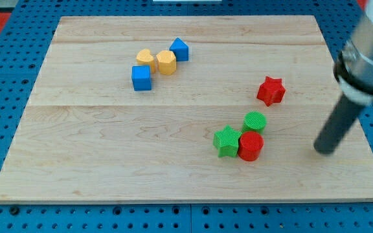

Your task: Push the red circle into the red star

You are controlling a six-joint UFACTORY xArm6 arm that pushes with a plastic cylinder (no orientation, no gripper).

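Observation:
The red circle (pixel 250 146) sits low on the wooden board (pixel 109 162), touching a green star (pixel 226 140) on its left and a green circle (pixel 254 121) just above it. The red star (pixel 271 90) lies apart, higher and slightly to the right of the red circle. My tip (pixel 324 151) is on the board at the view's right, well to the right of the red circle and level with it, touching no block.
Near the view's top left of centre is a cluster: a yellow heart (pixel 146 59), a yellow hexagon (pixel 166 62), a blue triangle and a blue cube (pixel 141 77). A blue pegboard (pixel 5 77) surrounds the board.

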